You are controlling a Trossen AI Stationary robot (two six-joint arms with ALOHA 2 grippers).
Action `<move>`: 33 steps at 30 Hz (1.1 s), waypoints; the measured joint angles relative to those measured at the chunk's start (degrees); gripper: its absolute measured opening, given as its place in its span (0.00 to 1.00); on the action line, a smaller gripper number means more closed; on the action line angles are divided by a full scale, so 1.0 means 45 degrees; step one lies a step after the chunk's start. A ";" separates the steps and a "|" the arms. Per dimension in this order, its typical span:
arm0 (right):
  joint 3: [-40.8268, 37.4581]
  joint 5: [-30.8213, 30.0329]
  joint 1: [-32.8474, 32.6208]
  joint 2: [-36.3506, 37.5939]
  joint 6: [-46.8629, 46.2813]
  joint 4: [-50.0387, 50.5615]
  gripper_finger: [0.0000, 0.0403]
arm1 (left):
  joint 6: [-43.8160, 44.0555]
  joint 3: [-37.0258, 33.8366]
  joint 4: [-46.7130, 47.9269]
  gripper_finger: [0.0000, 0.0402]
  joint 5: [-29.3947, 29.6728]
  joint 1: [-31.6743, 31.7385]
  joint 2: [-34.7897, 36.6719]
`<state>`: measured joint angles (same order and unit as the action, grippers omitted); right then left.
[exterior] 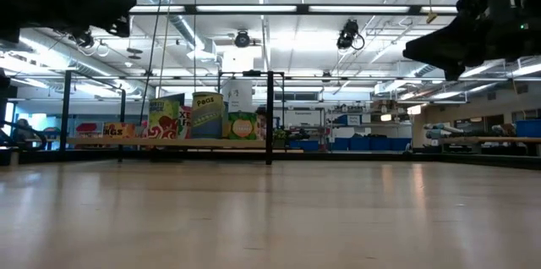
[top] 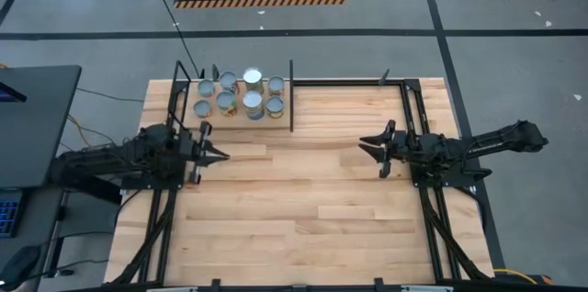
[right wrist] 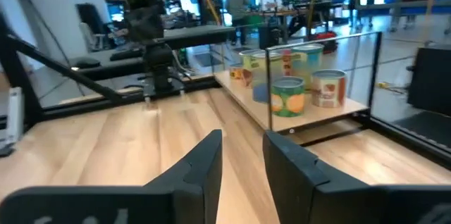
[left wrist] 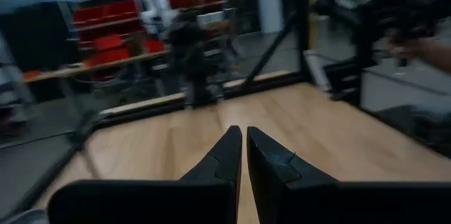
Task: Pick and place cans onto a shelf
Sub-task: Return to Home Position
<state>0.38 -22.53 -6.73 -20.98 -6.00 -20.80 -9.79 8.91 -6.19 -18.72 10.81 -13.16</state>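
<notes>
Looking straight down, I see the pale plank table (top: 303, 209) with one dark arm at each side. The shelf (top: 234, 124), a small wood panel framed by thin black posts, sits at the table's 11 o'clock corner. The cans (top: 226, 101) stand upright on it in two close rows, their round silver tops facing up. The brightest and widest top is in the near row.

From table height, I see the cans side by side on the shelf board, with green, yellow and red labels. One label reads "Peas".

The left gripper (top: 220, 155) is at the table's 9 o'clock edge and points towards 3 o'clock. Its wrist camera shows the two dark fingers pressed together, with only a hairline between them. The shelf is close by, at about 1 o'clock from it.

The right gripper (top: 375, 150) is at the 3 o'clock side and points towards 9 o'clock. Its fingers are spread, with a clear strip of tabletop showing between them. The shelf and cans are well apart from it, at about 10 o'clock.

In the table-height view both arms hang above the wood, in the picture's upper corners.
</notes>
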 joint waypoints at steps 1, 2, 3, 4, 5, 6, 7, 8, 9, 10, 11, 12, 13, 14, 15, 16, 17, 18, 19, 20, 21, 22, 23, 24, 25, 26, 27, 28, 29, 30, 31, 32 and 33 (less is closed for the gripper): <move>0.0000 0.0148 -0.0002 -0.0001 -0.0014 -0.0019 0.27 | -0.0154 0.0000 -0.0055 0.07 0.0540 -0.0236 -0.0066; 0.0000 0.0297 -0.0002 0.0005 -0.0060 0.0025 0.26 | -0.0253 0.0000 -0.0068 0.07 0.1067 -0.0415 -0.0076; 0.0022 0.0455 -0.0002 0.0032 -0.0105 0.0273 0.25 | -0.0270 0.0000 0.0069 0.07 0.1504 -0.0497 -0.0032; 0.0129 0.0612 -0.0002 0.0117 -0.0162 0.0946 0.24 | -0.0256 0.0005 0.0325 0.07 0.1861 -0.0510 0.0070; 0.0305 0.0670 -0.0002 0.0222 -0.0260 0.1753 0.23 | -0.0247 0.0018 0.0734 0.07 0.2191 -0.0474 0.0271; 0.0545 0.0696 -0.0002 0.0345 -0.0396 0.2669 0.22 | -0.0227 0.0060 0.1203 0.07 0.2404 -0.0397 0.0513; 0.0734 0.0696 -0.0002 0.0520 -0.0538 0.3493 0.20 | -0.0170 0.0149 0.1728 0.07 0.2448 -0.0295 0.0800; 0.0838 0.0692 -0.0002 0.0714 -0.0631 0.3995 0.19 | -0.0052 0.0226 0.2188 0.07 0.2448 -0.0190 0.1133; 0.0850 0.0696 -0.0002 0.0924 -0.0643 0.4207 0.18 | 0.0020 0.0233 0.2624 0.08 0.2445 -0.0084 0.1546; 0.0811 0.0795 -0.0010 0.1150 -0.0601 0.4264 0.16 | 0.0021 0.0230 0.3021 0.08 0.2414 -0.0003 0.1915; 0.0700 0.0953 -0.0012 0.1403 -0.0439 0.4208 0.14 | -0.0018 0.0172 0.3269 0.08 0.2327 0.0052 0.2254; 0.0527 0.1057 -0.0012 0.1679 -0.0335 0.4148 0.12 | -0.0180 0.0012 0.3350 0.08 0.2197 0.0068 0.2592; 0.0300 0.1139 -0.0012 0.1940 -0.0249 0.4005 0.10 | -0.0377 -0.0136 0.3356 0.08 0.2051 0.0058 0.2925; 0.0009 0.1177 -0.0017 0.2227 -0.0147 0.3749 0.07 | -0.0588 -0.0285 0.3038 0.07 0.1892 0.0058 0.2899; 0.0005 0.1324 -0.0022 0.2506 -0.0022 0.3860 0.05 | -0.0635 -0.0432 0.2723 0.07 0.1833 0.0047 0.2892; 0.0010 0.1541 -0.0022 0.2701 0.0013 0.3883 0.03 | -0.0645 -0.0604 0.2508 0.07 0.1880 0.0063 0.2842; 0.0010 0.1733 -0.0012 0.2889 0.0126 0.3757 0.02 | -0.0644 -0.0782 0.2012 0.07 0.1957 0.0068 0.2748; 0.0058 0.2064 0.0000 0.3160 0.0306 0.3777 0.01 | -0.0646 -0.0985 0.1618 0.07 0.2026 0.0079 0.2768; 0.0137 0.2382 0.0056 0.3430 0.0418 0.4012 0.02 | -0.0649 -0.1187 0.1461 0.07 0.2081 0.0092 0.2812; 0.0261 0.2587 0.0149 0.3695 0.0474 0.4334 0.02 | -0.0649 -0.1305 0.1358 0.07 0.2102 0.0088 0.2811; 0.0430 0.2614 0.0252 0.3997 0.0476 0.4726 0.02 | -0.0644 -0.1428 0.1349 0.07 0.2128 0.0088 0.2862; 0.0534 0.2609 0.0331 0.4349 0.0520 0.5188 0.02 | -0.0635 -0.1586 0.1321 0.08 0.2150 0.0088 0.2880; 0.0569 0.2594 0.0387 0.4665 0.0690 0.5483 0.01 | -0.0520 -0.1716 0.1073 0.08 0.2200 0.0096 0.2864; 0.0578 0.2572 0.0425 0.4636 0.0824 0.5447 0.01 | -0.0285 -0.1788 0.0898 0.08 0.2368 0.0110 0.2834; 0.0546 0.2626 0.0454 0.4582 0.0973 0.5408 0.01 | -0.0261 -0.1834 0.0792 0.08 0.2381 0.0124 0.2780; 0.0457 0.2695 0.0463 0.4573 0.1066 0.5376 0.01 | -0.0295 -0.1839 0.0790 0.08 0.2383 0.0122 0.2739; 0.0379 0.2753 0.0464 0.4456 0.1120 0.5072 0.01 | -0.0319 -0.1841 0.0790 0.08 0.2364 0.0122 0.2729; 0.0271 0.2871 0.0464 0.4367 0.1117 0.4805 0.02 | -0.0314 -0.1842 0.0774 0.07 0.2341 0.0128 0.2770; 0.0156 0.2964 0.0464 0.4276 0.1132 0.4494 0.02 | -0.0314 -0.1846 0.0756 0.07 0.2336 0.0141 0.2786; 0.0044 0.3024 0.0464 0.4198 0.1148 0.4219 0.02 | -0.0300 -0.1851 0.0752 0.07 0.2313 0.0141 0.2753; 0.0000 0.3039 0.0464 0.4116 0.1128 0.4110 0.02 | -0.0248 -0.1851 0.0774 0.07 0.2288 0.0137 0.2705; 0.0000 0.3042 0.0464 0.4006 0.0891 0.4090 0.02 | -0.0088 -0.1851 0.0778 0.07 0.2290 0.0136 0.2694; 0.0000 0.3037 0.0464 0.3923 0.0546 0.4105 0.02 | 0.0157 -0.1853 0.0743 0.07 0.2300 0.0136 0.2682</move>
<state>0.38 -8.86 -4.64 -3.33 -3.54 -2.33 -9.08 0.57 -2.85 -8.37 11.42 -1.09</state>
